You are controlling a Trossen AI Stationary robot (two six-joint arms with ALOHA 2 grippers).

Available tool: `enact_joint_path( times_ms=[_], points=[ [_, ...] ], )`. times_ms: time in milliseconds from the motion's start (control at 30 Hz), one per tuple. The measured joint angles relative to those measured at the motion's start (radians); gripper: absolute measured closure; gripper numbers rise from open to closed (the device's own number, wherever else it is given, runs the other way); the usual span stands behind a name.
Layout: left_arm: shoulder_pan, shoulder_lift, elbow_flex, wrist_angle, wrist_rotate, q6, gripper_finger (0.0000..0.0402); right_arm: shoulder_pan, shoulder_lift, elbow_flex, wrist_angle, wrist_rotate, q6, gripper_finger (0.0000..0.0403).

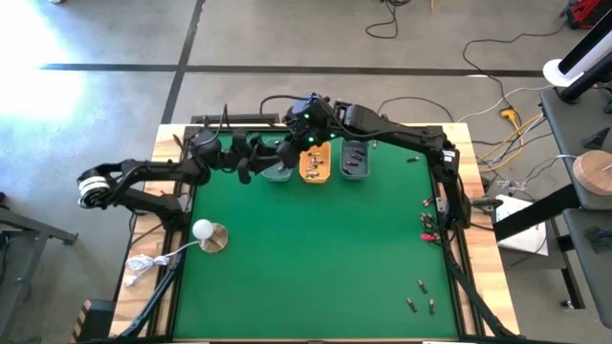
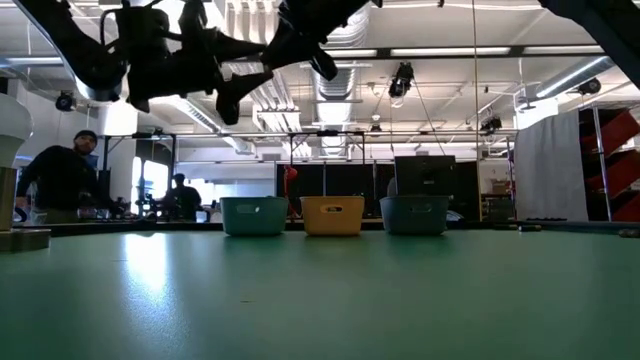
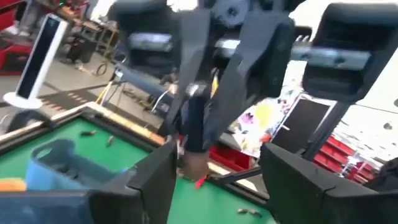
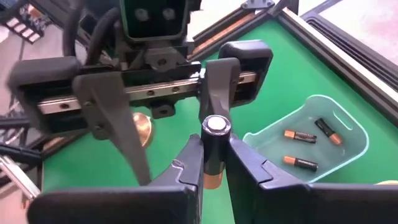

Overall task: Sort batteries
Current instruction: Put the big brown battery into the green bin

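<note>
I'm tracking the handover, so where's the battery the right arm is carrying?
In the right wrist view, the black and copper cylindrical battery stands pinched in the right gripper, facing the open left gripper, above the pale teal plastic tray at the table's far edge.

Both arms matte black, jointed, bulky housings. Left arm [image 1: 143, 182]: white band at its elbow joint. Right arm [image 1: 392, 134]: green indicator lights near the wrist. Left gripper [image 4: 161, 93]: dark angular fingers on a silver rail with small screws, square black camera housing above.
</note>
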Motion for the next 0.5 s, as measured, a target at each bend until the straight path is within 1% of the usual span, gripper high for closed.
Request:
enact_joint_path(
  times_ms=[100,200,400,433,500],
  points=[
    [0.001,0.014,0.03,-0.007,0.03,0.002,0.0224,0.001,0.0,0.0,0.009,0.001,0.021,0.0367],
    [0.003,0.02,0.043,-0.016,0.035,-0.002,0.0263,0.001,-0.001,0.0,0.021,0.001,0.034,0.0367],
    [0.02,0.019,0.042,-0.009,0.035,-0.002,0.0366,0.002,-0.012,-0.001,0.03,0.003,0.037,0.0367],
    [0.026,0.019,0.041,-0.009,0.041,-0.005,0.0373,0.002,-0.012,-0.001,0.03,0.003,0.038,0.0367],
    [0.043,0.019,0.041,-0.009,0.061,-0.02,0.0373,0.002,-0.012,-0.001,0.033,0.008,0.051,0.0355]
  ],
)
